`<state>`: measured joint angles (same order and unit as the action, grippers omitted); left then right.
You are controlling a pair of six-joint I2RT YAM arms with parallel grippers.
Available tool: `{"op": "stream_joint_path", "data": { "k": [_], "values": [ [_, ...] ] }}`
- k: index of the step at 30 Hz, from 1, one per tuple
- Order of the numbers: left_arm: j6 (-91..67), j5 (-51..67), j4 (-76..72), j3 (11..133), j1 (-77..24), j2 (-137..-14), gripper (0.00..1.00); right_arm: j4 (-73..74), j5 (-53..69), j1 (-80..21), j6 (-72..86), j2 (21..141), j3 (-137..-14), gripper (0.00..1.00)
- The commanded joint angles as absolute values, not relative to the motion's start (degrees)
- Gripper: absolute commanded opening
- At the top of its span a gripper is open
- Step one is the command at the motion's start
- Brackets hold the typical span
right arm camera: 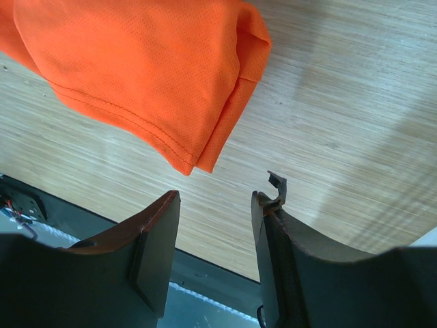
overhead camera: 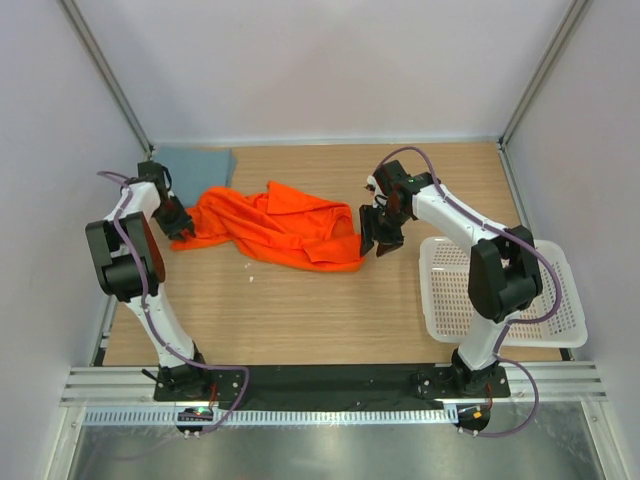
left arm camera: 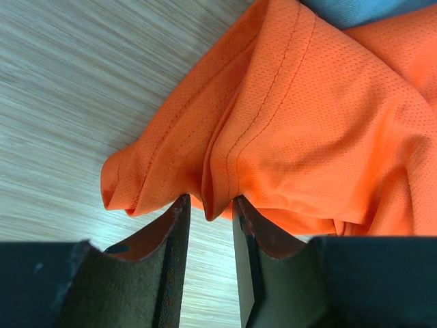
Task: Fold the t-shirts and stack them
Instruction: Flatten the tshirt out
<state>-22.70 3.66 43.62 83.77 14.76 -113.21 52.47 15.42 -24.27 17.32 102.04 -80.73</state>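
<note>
The bright orange t-shirt [overhead camera: 275,225] lies crumpled on the wooden table, mid-left. The grey-blue t-shirt [overhead camera: 195,162] lies flat at the back left corner; a strip of it shows in the left wrist view [left arm camera: 355,7]. My left gripper [overhead camera: 180,226] is at the orange shirt's left edge. In its wrist view the left gripper [left arm camera: 208,199] is open, and a hemmed fold of orange fabric [left arm camera: 287,123] hangs between the fingertips. My right gripper [overhead camera: 378,238] is open and empty just right of the shirt's right corner [right arm camera: 198,160], not touching it [right arm camera: 218,195].
A white perforated basket [overhead camera: 500,290] stands at the right near edge, beside the right arm's base. Frame posts and white walls enclose the table. The table's near edge and a black strip show below the right gripper [right arm camera: 205,266].
</note>
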Motion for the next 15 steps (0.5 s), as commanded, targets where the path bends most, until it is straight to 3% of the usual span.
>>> {"op": "stream_joint_path", "data": {
  "k": [1,15],
  "values": [
    [-21.71,2.37,44.03,85.17,15.12,-111.71,0.33,50.80,16.35,-24.43,18.11,101.60,-80.68,0.53],
    [-22.76,3.52,44.65,86.66,15.12,-110.92,0.28,50.89,16.44,-24.43,17.49,101.51,-79.81,0.53]
  ]
}}
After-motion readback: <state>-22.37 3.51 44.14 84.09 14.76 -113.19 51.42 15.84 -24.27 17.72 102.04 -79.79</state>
